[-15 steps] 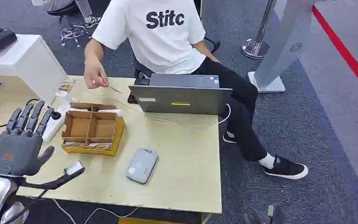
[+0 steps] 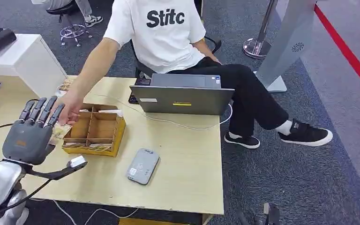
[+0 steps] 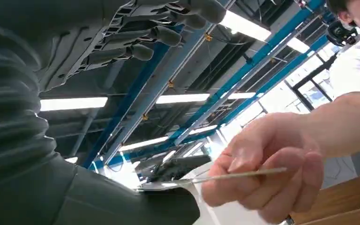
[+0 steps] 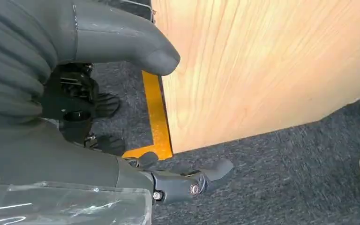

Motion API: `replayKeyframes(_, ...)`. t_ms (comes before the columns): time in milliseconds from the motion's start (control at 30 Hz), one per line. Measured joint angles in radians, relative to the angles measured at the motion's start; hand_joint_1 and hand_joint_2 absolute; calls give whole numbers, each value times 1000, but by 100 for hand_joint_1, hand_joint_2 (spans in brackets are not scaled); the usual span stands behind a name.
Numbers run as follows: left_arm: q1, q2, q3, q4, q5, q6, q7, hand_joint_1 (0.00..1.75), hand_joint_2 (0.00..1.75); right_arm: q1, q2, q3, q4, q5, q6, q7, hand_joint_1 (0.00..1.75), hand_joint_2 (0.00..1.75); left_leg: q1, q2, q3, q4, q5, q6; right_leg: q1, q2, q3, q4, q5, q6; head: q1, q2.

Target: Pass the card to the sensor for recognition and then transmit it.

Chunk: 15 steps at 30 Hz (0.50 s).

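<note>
While the thin pale flat card (image 3: 236,176) is pinched edge-on in the person's hand (image 3: 267,173), it has not reached the robot: in the left wrist view its free end lies near the thick grey thumb of the left hand (image 2: 28,136), and I cannot tell whether the two touch. The step in hand looks like the handover that comes before any scan. Next, I judge, the left hand must close thumb and fingers on the card's flat faces, then carry it over to the grey rounded sensor pad (image 2: 142,166) lying flat on the pale wooden counter (image 2: 187,159), nearer me than the yellow-edged cardboard divider box (image 2: 93,130).

The left hand is raised palm forward, dark fingers (image 2: 40,111) spread and upright, holding nothing. The person's arm reaches across the counter to it, their hand right beside the fingertips.

The right hand (image 4: 103,42) hangs beside the counter's wooden side above dark carpet, gripping nothing; its thumb and fingers stand open.
</note>
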<state>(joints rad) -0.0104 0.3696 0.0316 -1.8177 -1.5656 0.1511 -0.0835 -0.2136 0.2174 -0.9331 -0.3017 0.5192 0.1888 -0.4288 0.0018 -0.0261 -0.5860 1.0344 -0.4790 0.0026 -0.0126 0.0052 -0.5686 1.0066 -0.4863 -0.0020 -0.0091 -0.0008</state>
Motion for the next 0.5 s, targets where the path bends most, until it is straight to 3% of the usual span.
replayKeyframes(33, -2, 0, -3, 3, -1, 2, 1, 0, 175, 0, 0, 3, 0, 0, 0, 0, 0, 175, 0, 0, 0, 0, 0, 0, 0, 0, 0, 0, 0, 0, 0, 0)
replayKeyframes(67, -3, 0, -6, 7, -2, 3, 2, 10, 175, 0, 0, 5, 1, -1, 0, 0, 0, 175, 0, 0, 0, 0, 0, 0, 0, 0, 0, 0, 0, 0, 0, 0)
replayKeyframes(100, -5, 0, -7, 10, -2, 5, 3, 164, 175, 0, 0, 8, 1, -3, 0, 0, 0, 175, 0, 0, 0, 0, 0, 0, 0, 0, 0, 0, 0, 0, 0, 0)
replayKeyframes(133, -6, 0, -8, 14, -2, 8, 4, 175, 175, 0, 0, 11, 1, -3, 0, 0, 0, 175, 0, 0, 0, 0, 0, 0, 0, 0, 0, 0, 0, 0, 0, 0)
replayKeyframes(500, -6, -9, -19, 27, 4, 40, 4, 175, 175, 0, 0, 27, 1, -10, 0, 0, 0, 175, 0, 0, 0, 0, 0, 0, 0, 0, 0, 0, 0, 0, 0, 0)
